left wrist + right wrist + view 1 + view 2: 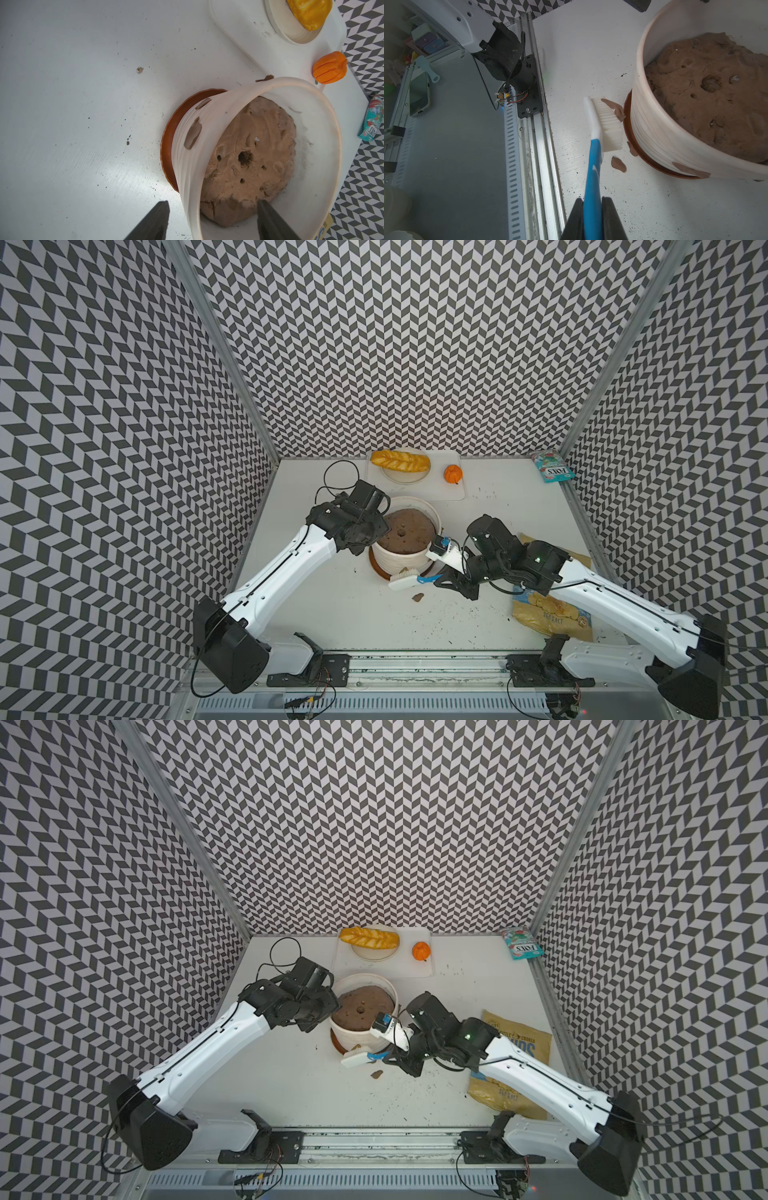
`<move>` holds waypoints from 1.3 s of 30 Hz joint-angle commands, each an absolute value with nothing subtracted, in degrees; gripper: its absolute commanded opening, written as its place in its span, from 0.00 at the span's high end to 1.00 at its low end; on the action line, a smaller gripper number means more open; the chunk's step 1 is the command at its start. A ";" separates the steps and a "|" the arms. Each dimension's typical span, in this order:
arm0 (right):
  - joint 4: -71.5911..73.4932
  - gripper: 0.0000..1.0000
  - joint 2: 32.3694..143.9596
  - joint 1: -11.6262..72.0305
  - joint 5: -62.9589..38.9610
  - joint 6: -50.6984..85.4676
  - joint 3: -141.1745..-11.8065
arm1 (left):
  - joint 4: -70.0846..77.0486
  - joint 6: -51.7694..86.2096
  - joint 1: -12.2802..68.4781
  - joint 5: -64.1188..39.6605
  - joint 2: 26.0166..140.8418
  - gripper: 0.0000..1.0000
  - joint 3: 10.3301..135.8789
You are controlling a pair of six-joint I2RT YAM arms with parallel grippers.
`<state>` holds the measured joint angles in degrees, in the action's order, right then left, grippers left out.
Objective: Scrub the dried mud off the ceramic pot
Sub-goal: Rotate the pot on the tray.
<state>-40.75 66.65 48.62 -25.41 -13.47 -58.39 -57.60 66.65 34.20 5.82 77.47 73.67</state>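
Currently, right gripper [592,201] clamped on blue-handled scrub brush [594,145], bristles at near base of ceramic pot [654,128]; left gripper [213,203], jaws apart, astride its left rim; dried mud [193,135] on its wall.

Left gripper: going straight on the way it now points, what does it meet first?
Most likely the ceramic pot: its rim and wall lie between the open fingers of the left gripper, one outside, one over the soil; depth is unclear.

Teal packet [521,944] reads "FOX'S"; yellow bag [544,616] reads "SEA SALT".
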 commanded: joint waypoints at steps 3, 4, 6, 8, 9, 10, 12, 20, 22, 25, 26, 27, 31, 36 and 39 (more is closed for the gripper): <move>-37.51 1.00 65.80 48.60 -26.33 -13.23 -57.52 | -60.88 72.68 36.90 5.80 79.86 0.40 74.11; -37.31 1.00 65.83 48.60 -26.56 -13.11 -57.45 | -60.67 72.81 37.04 5.50 80.23 0.42 73.90; -37.12 1.00 65.87 48.56 -26.99 -12.99 -57.33 | -60.88 73.35 37.64 5.41 81.30 0.47 73.98; -36.89 1.00 65.76 48.60 -27.15 -13.00 -57.03 | -60.70 73.63 38.17 5.28 82.03 0.51 74.07; -36.79 1.00 65.69 48.55 -27.16 -12.93 -56.90 | -60.75 73.72 38.43 5.39 82.47 0.53 74.16; -36.71 1.00 65.66 48.54 -27.22 -12.89 -56.76 | -60.89 73.78 38.57 5.59 82.71 0.55 74.29; -36.31 1.00 65.53 48.60 -27.48 -12.69 -56.39 | -61.00 73.81 38.58 5.77 83.51 0.58 74.33; -35.48 1.00 65.29 48.60 -28.17 -12.18 -55.40 | -62.25 72.17 38.91 7.36 85.93 0.69 76.47; -35.23 1.00 65.14 48.60 -28.15 -11.99 -55.25 | -62.73 71.70 38.91 8.06 86.29 0.70 77.26; -35.08 1.00 65.19 48.59 -28.24 -11.70 -54.95 | -62.90 70.69 38.85 8.63 86.90 0.72 78.04; -34.99 1.00 65.17 48.60 -28.26 -11.58 -54.86 | -63.03 70.28 38.76 8.88 87.15 0.74 78.39; -35.01 1.00 65.13 48.56 -28.26 -11.52 -54.83 | -63.21 69.86 38.69 9.00 87.52 0.76 78.74; -34.90 1.00 64.80 48.59 -28.60 -11.19 -54.89 | -64.14 68.51 38.09 9.81 88.41 0.80 80.11; -34.80 1.00 64.69 48.59 -28.87 -10.68 -54.92 | -63.57 66.06 36.80 10.23 88.87 0.84 80.54; -34.76 1.00 64.69 48.60 -28.85 -10.48 -55.12 | -62.65 63.35 35.67 10.46 89.27 0.86 81.04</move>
<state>-37.98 66.00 48.62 -27.88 -11.14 -55.16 -65.71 66.98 37.04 9.15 89.01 78.83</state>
